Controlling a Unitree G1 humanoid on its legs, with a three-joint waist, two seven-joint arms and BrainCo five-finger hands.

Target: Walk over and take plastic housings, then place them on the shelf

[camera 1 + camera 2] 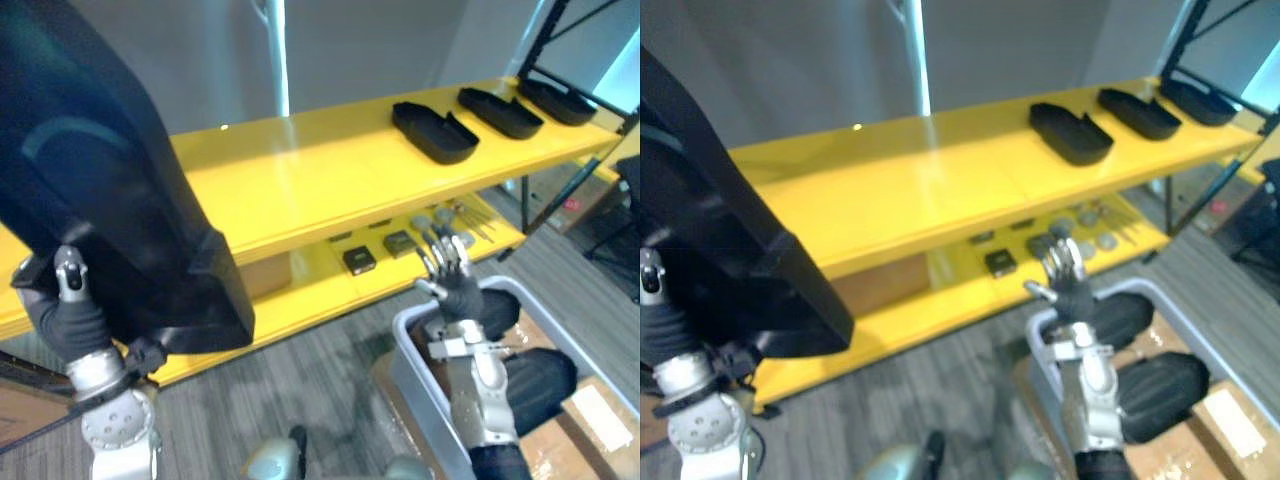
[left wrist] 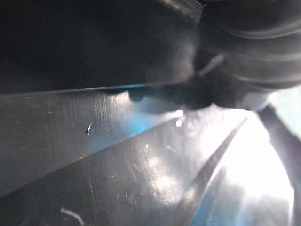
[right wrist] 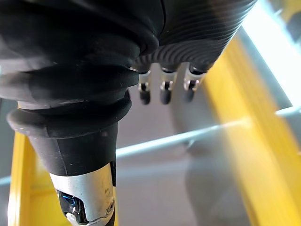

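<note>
Though bulky, the black moulded plastic housing [image 1: 120, 180] looks light, stiff, slick — left hand [image 1: 70, 320] clamps its rim (thumb showing); right hand [image 1: 455, 285] splayed before the yellow shelf [image 1: 300, 180].

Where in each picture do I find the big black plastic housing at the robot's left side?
Left eye view: the big black plastic housing fills the left side, above the left hand.
Right eye view: at the left edge, covering the left end of the yellow shelf.
Left wrist view: the glossy dark surface, very close, is likely it.
Right wrist view: past the right hand, yellow shelf boards.
Shared landmark: the yellow shelf.
</note>
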